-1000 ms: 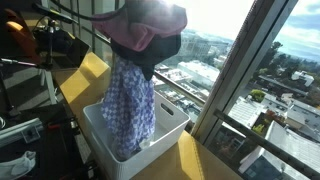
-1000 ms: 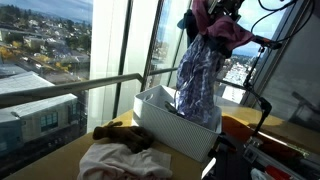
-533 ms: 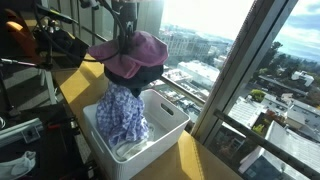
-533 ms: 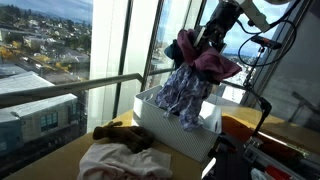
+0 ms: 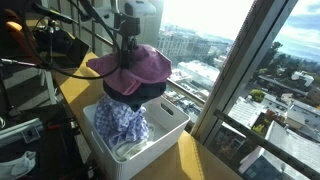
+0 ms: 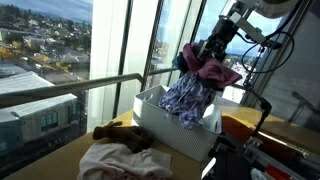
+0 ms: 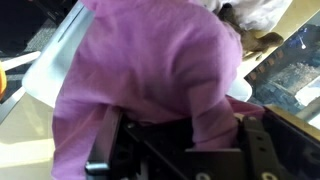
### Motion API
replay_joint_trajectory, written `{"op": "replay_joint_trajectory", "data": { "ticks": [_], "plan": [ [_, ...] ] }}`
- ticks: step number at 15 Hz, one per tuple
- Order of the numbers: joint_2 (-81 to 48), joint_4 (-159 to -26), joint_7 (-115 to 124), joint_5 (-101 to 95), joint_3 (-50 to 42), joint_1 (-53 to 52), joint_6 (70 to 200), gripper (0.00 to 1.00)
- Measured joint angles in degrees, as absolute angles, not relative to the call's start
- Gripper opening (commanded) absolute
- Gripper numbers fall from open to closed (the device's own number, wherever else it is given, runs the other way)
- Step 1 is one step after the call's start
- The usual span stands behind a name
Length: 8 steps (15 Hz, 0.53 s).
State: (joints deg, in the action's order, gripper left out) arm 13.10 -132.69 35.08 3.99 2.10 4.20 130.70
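The pink cloth [image 5: 135, 65] was plain mauve-pink; the checked cloth [image 5: 122, 120] blue-and-white. The bin [image 5: 168, 133] was white, the table [image 5: 72, 90] yellow, the rag [image 6: 118, 133] brown, the bundle [image 6: 120, 160] pale pink.

The Panda arm [image 6: 243, 18] comes in from the upper right of an exterior view, its last white link bending down to the wrist. In both exterior views the wrist points almost straight down, so the Robotiq gripper [image 5: 126, 60] hangs vertically over the middle of the white bin [image 5: 152, 150], above its rim rather than inside it. The jaws are closed tight on a bunched pink cloth [image 5: 135, 68], which covers the fingertips. In the wrist view the gripper [image 7: 175, 125] enters from the bottom edge. Its two dark fingers [image 7: 104, 140] stand either side of the cloth, and only their outer flanks show.
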Motion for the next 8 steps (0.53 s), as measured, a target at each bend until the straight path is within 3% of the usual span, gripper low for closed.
{"op": "replay_joint_trajectory", "data": {
  "ticks": [8],
  "plan": [
    [12.4,-135.8,35.4,-1.2,0.6,6.9,137.1,0.01]
  ]
}}
